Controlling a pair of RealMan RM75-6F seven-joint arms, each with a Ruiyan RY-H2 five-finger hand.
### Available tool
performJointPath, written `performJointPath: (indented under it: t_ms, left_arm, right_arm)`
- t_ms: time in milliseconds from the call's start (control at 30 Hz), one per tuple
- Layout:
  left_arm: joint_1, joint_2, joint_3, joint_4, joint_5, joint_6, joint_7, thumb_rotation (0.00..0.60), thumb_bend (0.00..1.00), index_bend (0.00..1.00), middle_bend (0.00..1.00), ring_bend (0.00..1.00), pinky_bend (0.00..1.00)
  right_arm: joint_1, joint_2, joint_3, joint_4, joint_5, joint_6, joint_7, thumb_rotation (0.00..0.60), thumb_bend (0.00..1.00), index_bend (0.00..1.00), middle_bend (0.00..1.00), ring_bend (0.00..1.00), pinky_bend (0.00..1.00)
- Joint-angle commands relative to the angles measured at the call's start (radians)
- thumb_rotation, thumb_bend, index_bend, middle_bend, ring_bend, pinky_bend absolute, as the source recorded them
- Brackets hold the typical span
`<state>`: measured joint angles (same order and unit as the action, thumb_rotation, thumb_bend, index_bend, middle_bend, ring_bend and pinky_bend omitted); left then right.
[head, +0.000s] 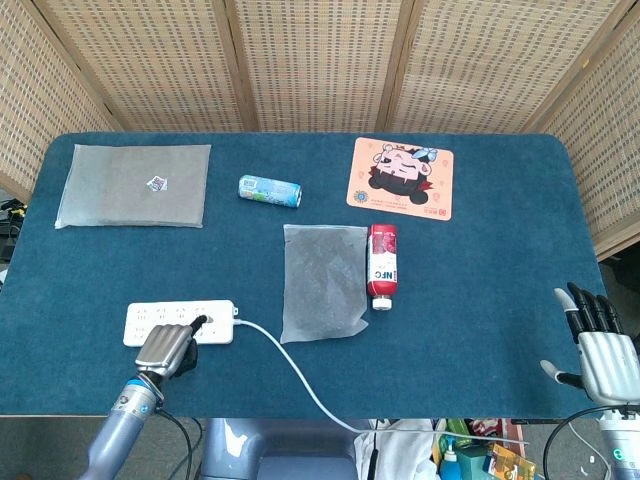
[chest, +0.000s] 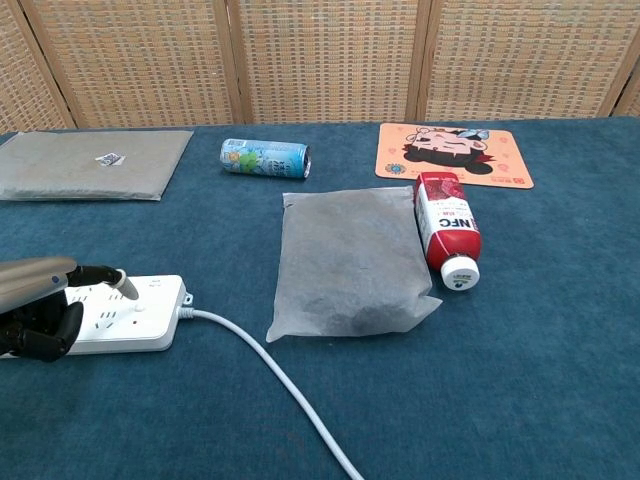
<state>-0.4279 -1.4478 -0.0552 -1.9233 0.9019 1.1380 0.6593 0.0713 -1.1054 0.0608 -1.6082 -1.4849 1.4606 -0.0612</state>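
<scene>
At the near edge of the blue table (head: 480, 330), the left hand (head: 167, 348) sits over the front of the white power strip (head: 180, 322). Most of its fingers are curled under, and one finger is stretched forward with its tip on the strip's top face near the cable end; in the chest view the left hand (chest: 40, 305) covers the strip's left part while the power strip (chest: 140, 310) shows bare toward the cable. It holds nothing. The white cable (head: 290, 375) runs from the strip's right end toward the near edge and drops off the table.

The right hand (head: 598, 345) hangs beyond the near right corner, well apart from everything, its fingers straight and spread, holding nothing.

Further in, at mid-table, a grey padded pouch (head: 322, 281) lies flat. Just beside its right edge lies a red bottle (head: 382, 264) on its side, white cap toward the near edge, with "NFC" readable on its white label; other print on it is too small to read.

Beyond those, a small can (head: 269, 190) lies on its side with a blue-green label whose writing cannot be made out. To its right is an orange cartoon mat (head: 401, 177) showing a dark-haired figure. At the far left lies a large grey envelope (head: 134, 185) with a small sticker, unreadable.
</scene>
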Motion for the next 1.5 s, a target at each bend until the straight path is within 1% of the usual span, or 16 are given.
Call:
performJointPath:
  t_ms: [33, 267, 467, 667, 767, 933, 1033, 1067, 1100, 1133, 1167, 1200, 1233, 1267, 1367, 1500]
  left_arm:
    - [-0.01, -0.009, 0.004, 0.0, -0.014, 0.008, 0.009, 0.6, 1.0, 0.2, 1.0, 1.0, 0.97]
    - [-0.026, -0.027, 0.014, 0.015, -0.028, 0.026, 0.018, 0.6, 1.0, 0.2, 1.0, 1.0, 0.97]
    - [-0.044, -0.047, 0.027, 0.046, -0.07, 0.008, 0.022, 0.6, 1.0, 0.2, 1.0, 1.0, 0.97]
    - [-0.052, -0.049, 0.03, 0.053, -0.068, 0.0, -0.008, 0.6, 1.0, 0.2, 1.0, 1.0, 0.97]
    - [-0.039, -0.027, 0.019, 0.028, -0.014, 0.011, -0.073, 0.6, 1.0, 0.2, 1.0, 1.0, 0.97]
    - [0.005, 0.055, 0.008, -0.042, 0.141, 0.09, -0.187, 0.6, 1.0, 0.2, 1.0, 1.0, 0.96]
    - [0.036, 0.119, 0.001, -0.081, 0.226, 0.149, -0.246, 0.6, 0.97, 0.17, 1.0, 0.99, 0.9]
    - [0.049, 0.14, -0.001, -0.088, 0.262, 0.174, -0.269, 0.6, 0.83, 0.11, 0.97, 0.95, 0.83]
    - [0.058, 0.152, -0.003, -0.089, 0.288, 0.191, -0.287, 0.6, 0.59, 0.05, 0.89, 0.85, 0.71]
    - [0.072, 0.171, -0.003, -0.087, 0.327, 0.217, -0.317, 0.6, 0.39, 0.02, 0.78, 0.71, 0.59]
    - [0.083, 0.185, -0.005, -0.083, 0.356, 0.239, -0.34, 0.6, 0.15, 0.0, 0.51, 0.44, 0.37]
    - [0.1, 0.209, 0.0, -0.072, 0.393, 0.264, -0.372, 0.6, 0.02, 0.0, 0.25, 0.2, 0.17]
    - [0.114, 0.235, 0.013, -0.06, 0.422, 0.277, -0.393, 0.6, 0.0, 0.0, 0.11, 0.08, 0.08]
    - [0.127, 0.269, 0.033, -0.04, 0.44, 0.281, -0.386, 0.6, 0.0, 0.0, 0.0, 0.0, 0.0]
    - [0.158, 0.324, 0.065, 0.007, 0.467, 0.309, -0.347, 0.6, 0.0, 0.0, 0.0, 0.0, 0.0]
    - [0.232, 0.319, 0.092, 0.1, 0.514, 0.395, -0.414, 0.6, 0.0, 0.0, 0.0, 0.0, 0.0]
  right_arm:
    - [0.0, 0.0, 0.0, 0.0, 0.0, -0.001, 0.0, 0.6, 0.0, 0.0, 0.0, 0.0, 0.0]
    - [0.001, 0.0, 0.0, 0.001, 0.003, -0.002, 0.002, 0.6, 0.0, 0.0, 0.0, 0.0, 0.0]
    - [0.001, 0.001, 0.002, 0.002, 0.005, -0.001, 0.005, 0.6, 0.0, 0.0, 0.0, 0.0, 0.0]
    - [0.002, 0.002, 0.003, 0.004, 0.008, -0.003, 0.009, 0.6, 0.0, 0.0, 0.0, 0.0, 0.0]
    - [0.002, 0.002, 0.003, 0.004, 0.008, -0.003, 0.01, 0.6, 0.0, 0.0, 0.0, 0.0, 0.0]
    - [0.003, 0.001, 0.004, 0.007, 0.011, -0.007, 0.013, 0.6, 0.0, 0.0, 0.0, 0.0, 0.0]
    - [0.004, 0.0, 0.003, 0.007, 0.01, -0.008, 0.012, 0.6, 0.0, 0.0, 0.0, 0.0, 0.0]
    - [0.004, 0.0, 0.003, 0.006, 0.01, -0.007, 0.012, 0.6, 0.0, 0.0, 0.0, 0.0, 0.0]
    - [0.004, 0.0, 0.003, 0.006, 0.009, -0.006, 0.011, 0.6, 0.0, 0.0, 0.0, 0.0, 0.0]
    - [0.003, 0.0, 0.003, 0.005, 0.009, -0.006, 0.011, 0.6, 0.0, 0.0, 0.0, 0.0, 0.0]
    - [0.003, 0.001, 0.003, 0.004, 0.008, -0.005, 0.011, 0.6, 0.0, 0.0, 0.0, 0.0, 0.0]
    - [0.003, 0.001, 0.002, 0.003, 0.007, -0.003, 0.01, 0.6, 0.0, 0.0, 0.0, 0.0, 0.0]
    - [0.002, 0.001, 0.002, 0.002, 0.006, -0.002, 0.009, 0.6, 0.0, 0.0, 0.0, 0.0, 0.0]
    - [0.001, 0.001, 0.001, 0.001, 0.004, 0.0, 0.008, 0.6, 0.0, 0.0, 0.0, 0.0, 0.0]
    - [0.0, 0.001, 0.001, -0.001, 0.002, 0.003, 0.007, 0.6, 0.0, 0.0, 0.0, 0.0, 0.0]
    - [-0.003, 0.002, 0.002, -0.003, 0.001, 0.01, 0.006, 0.6, 0.0, 0.0, 0.0, 0.0, 0.0]
